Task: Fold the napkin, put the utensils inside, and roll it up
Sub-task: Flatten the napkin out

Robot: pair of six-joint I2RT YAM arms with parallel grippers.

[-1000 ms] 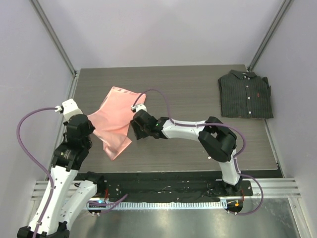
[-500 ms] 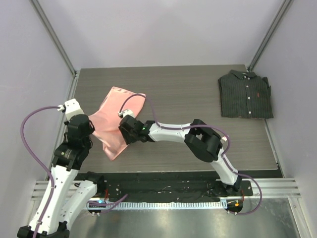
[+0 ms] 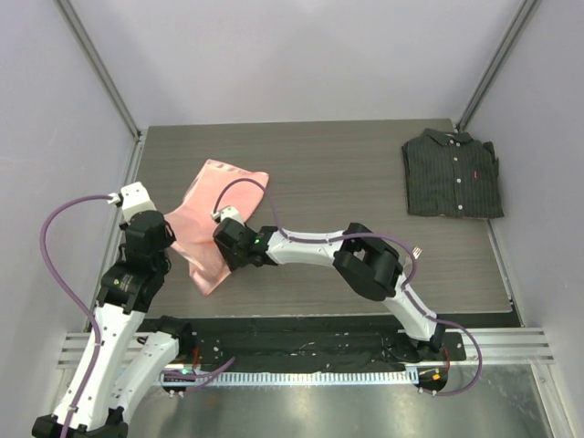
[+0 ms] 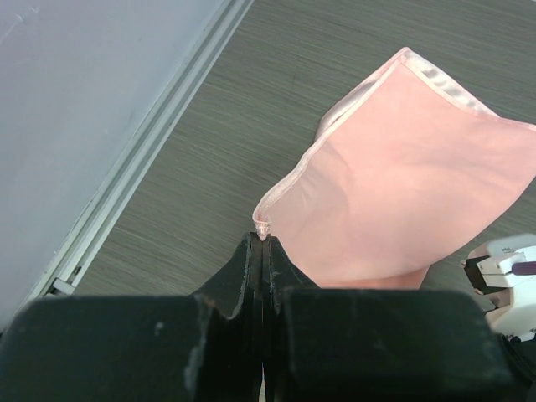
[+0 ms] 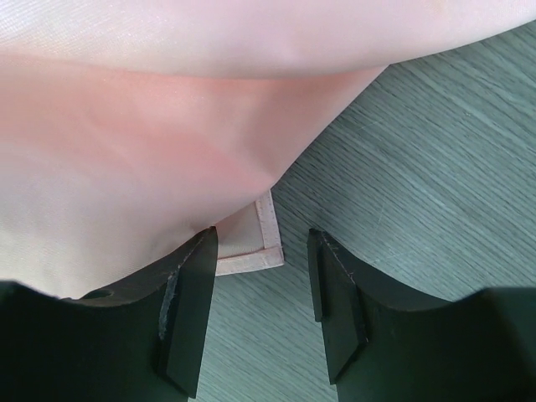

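While left gripper (image 4: 264, 243) pinched napkin (image 4: 394, 184) corner hem w/ jaws fully closed, near table (image 3: 365, 182) left edge, right gripper (image 5: 260, 251) hung w/ jaws apart astride napkin's near corner, gripping nothing. Fork (image 3: 417, 250) lay well apart, further right.

No text, label or number is legible.
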